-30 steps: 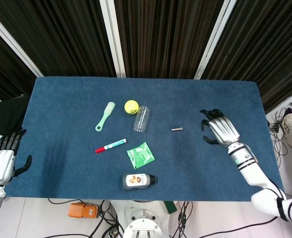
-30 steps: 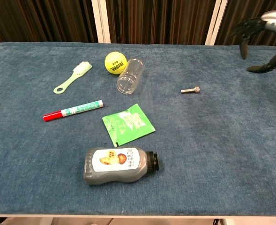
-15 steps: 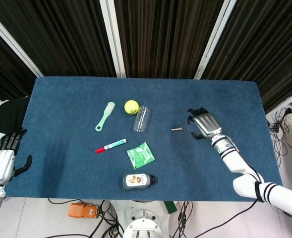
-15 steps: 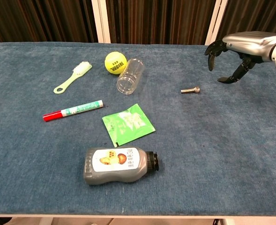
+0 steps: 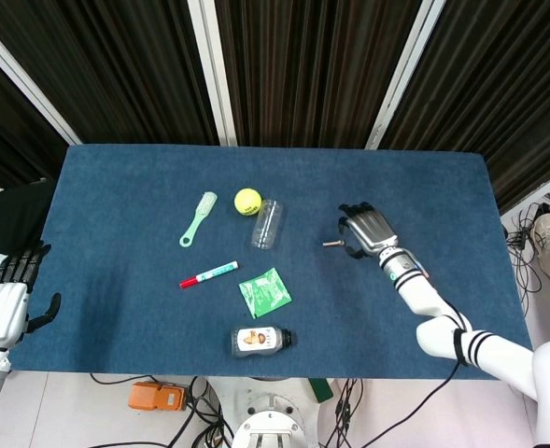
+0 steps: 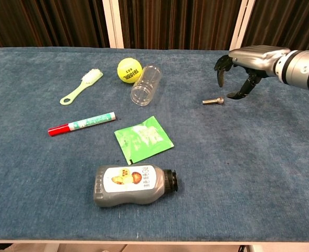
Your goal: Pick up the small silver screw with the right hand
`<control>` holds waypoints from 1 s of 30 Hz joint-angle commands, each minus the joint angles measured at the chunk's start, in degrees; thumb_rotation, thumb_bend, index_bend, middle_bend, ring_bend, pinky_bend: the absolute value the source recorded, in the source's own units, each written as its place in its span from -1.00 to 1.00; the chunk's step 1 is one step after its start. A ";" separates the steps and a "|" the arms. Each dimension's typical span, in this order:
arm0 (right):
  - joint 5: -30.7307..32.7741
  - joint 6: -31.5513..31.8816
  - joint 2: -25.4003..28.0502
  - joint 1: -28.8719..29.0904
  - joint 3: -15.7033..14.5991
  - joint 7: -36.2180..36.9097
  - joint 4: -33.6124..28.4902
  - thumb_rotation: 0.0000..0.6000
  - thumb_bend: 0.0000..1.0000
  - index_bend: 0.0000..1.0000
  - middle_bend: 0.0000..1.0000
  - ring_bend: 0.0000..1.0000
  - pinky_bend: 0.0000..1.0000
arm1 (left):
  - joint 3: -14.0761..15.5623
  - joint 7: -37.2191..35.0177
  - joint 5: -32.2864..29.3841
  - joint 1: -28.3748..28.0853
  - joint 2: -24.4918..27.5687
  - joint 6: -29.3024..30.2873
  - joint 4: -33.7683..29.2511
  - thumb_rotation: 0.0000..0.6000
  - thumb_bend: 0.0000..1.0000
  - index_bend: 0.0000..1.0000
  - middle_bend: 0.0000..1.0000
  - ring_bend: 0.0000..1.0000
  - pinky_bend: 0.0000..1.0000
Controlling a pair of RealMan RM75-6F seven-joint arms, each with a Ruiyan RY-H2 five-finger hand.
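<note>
The right robot hand (image 6: 237, 73) has swept in from the table's (image 6: 280, 173) right edge and now hovers, fingers spread and empty, just beside the screw (image 6: 213, 101). The screw lies flat at its nine o'clock, long axis nine-to-three; the left robot hand (image 5: 4, 303) is far off.

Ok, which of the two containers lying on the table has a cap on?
The grey sauce bottle at the front edge, black cap on. The clear plastic cup beside the tennis ball is open-mouthed.

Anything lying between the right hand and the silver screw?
Nothing: in the chest view only bare blue cloth separates the right hand from the silver screw.
</note>
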 commanded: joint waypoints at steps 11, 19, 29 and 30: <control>1.70 -2.01 -3.61 2.21 -0.77 -0.56 4.81 1.00 -0.03 0.09 -0.56 -0.49 -0.58 | -0.04 -0.22 -0.14 0.04 0.19 0.02 -0.22 1.00 -0.18 -0.91 -0.99 -1.00 -0.86; 2.12 -3.31 -5.27 3.34 -0.94 0.31 7.63 1.00 -0.02 0.10 -0.56 -0.49 -0.58 | -0.12 -0.36 -0.35 0.05 0.23 -0.03 -0.20 1.00 -0.18 -0.91 -0.99 -1.00 -0.86; 1.94 -4.53 -6.61 4.49 -1.21 1.50 9.85 1.00 -0.02 0.11 -0.56 -0.49 -0.58 | -0.14 -0.38 -0.44 0.06 0.19 -0.09 -0.15 1.00 -0.18 -0.91 -0.99 -1.00 -0.86; 1.84 -4.56 -6.71 4.59 -1.21 1.75 9.91 1.00 -0.02 0.11 -0.56 -0.49 -0.58 | -0.14 -0.41 -0.45 0.08 0.18 -0.06 -0.14 1.00 -0.18 -0.91 -0.99 -1.00 -0.86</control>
